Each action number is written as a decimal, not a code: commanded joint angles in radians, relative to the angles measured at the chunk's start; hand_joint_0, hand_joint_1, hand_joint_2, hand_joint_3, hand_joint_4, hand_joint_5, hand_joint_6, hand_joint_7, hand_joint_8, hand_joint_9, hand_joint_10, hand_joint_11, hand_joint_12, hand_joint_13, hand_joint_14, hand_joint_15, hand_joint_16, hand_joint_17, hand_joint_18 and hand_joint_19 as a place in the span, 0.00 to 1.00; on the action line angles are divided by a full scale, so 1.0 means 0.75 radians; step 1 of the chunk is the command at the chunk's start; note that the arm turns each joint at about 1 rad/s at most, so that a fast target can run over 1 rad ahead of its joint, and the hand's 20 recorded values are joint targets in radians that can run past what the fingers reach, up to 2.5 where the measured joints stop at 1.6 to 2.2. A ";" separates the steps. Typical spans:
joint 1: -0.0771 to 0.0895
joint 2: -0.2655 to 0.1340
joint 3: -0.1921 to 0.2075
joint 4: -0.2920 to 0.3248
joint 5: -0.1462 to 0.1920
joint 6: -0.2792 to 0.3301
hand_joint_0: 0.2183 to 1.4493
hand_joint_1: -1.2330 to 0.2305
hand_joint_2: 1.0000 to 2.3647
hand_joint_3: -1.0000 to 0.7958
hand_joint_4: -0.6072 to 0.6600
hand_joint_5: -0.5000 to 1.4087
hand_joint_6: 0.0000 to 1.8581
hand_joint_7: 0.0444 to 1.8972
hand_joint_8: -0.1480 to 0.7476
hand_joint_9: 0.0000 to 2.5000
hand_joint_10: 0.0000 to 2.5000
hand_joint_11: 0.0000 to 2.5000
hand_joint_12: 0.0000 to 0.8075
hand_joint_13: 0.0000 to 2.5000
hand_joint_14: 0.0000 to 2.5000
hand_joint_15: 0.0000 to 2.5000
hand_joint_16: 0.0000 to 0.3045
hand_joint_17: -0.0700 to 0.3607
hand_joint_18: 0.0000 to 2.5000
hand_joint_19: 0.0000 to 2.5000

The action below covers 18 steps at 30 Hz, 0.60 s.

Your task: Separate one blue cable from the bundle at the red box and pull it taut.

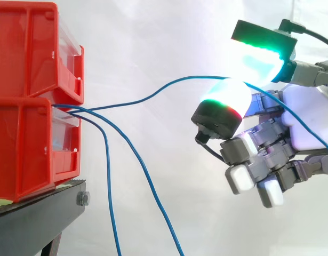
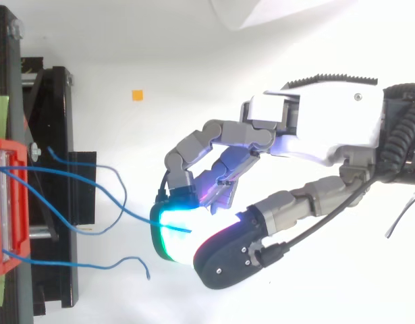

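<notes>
Thin blue cable [image 1: 162, 88] from the red plastic box [image 1: 25, 149] is separated and pinched between the hand's [image 1: 313, 106] glowing pads [image 1: 228, 96], but it sags; not yet taut.

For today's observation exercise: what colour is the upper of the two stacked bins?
The upper bin is red, seen best in the side view.

the upper bin [image 1: 25, 48] sat on the lower bin [image 1: 20, 154], on the stand [image 1: 41, 213], at the side view's left. from between them two loose cables [image 1: 148, 186] hung before the stand; one cable [image 1: 169, 85] ran right into the hand [image 1: 308, 122], between two pads [image 1: 228, 101].
</notes>
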 commanded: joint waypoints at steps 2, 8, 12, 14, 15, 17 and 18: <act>-0.001 -0.001 0.000 0.000 0.001 0.000 0.33 0.40 0.01 0.37 0.52 0.19 0.46 0.58 0.69 0.41 0.01 0.43 0.41 0.27 0.01 0.16 0.12 0.35 0.31 0.20; 0.001 -0.001 0.000 0.002 0.011 0.000 0.33 0.41 0.01 0.37 0.52 0.19 0.46 0.58 0.60 0.46 0.01 0.56 0.41 0.29 0.01 0.21 0.12 0.35 0.31 0.23; -0.001 0.001 0.000 0.008 0.017 0.000 0.33 0.41 0.01 0.37 0.52 0.19 0.46 0.58 0.54 0.48 0.01 0.69 0.41 0.30 0.01 0.22 0.11 0.34 0.31 0.21; 0.001 -0.001 0.000 0.008 0.015 0.000 0.33 0.41 0.01 0.37 0.53 0.19 0.46 0.58 0.52 0.47 0.07 0.68 0.41 0.30 0.01 0.22 0.11 0.34 0.31 0.21; -0.001 0.001 -0.002 0.008 0.015 0.000 0.33 0.41 0.01 0.37 0.52 0.19 0.46 0.58 0.52 0.47 0.08 0.69 0.41 0.30 0.01 0.22 0.11 0.34 0.31 0.22; -0.001 0.001 0.000 0.008 0.015 0.000 0.33 0.41 0.01 0.37 0.53 0.19 0.46 0.58 0.51 0.46 0.10 0.70 0.40 0.32 0.01 0.26 0.11 0.34 0.31 0.23; -0.001 0.001 0.000 0.010 0.019 0.010 0.33 0.41 0.01 0.37 0.53 0.19 0.46 0.58 0.51 0.45 0.11 0.70 0.41 0.34 0.01 0.29 0.11 0.34 0.31 0.23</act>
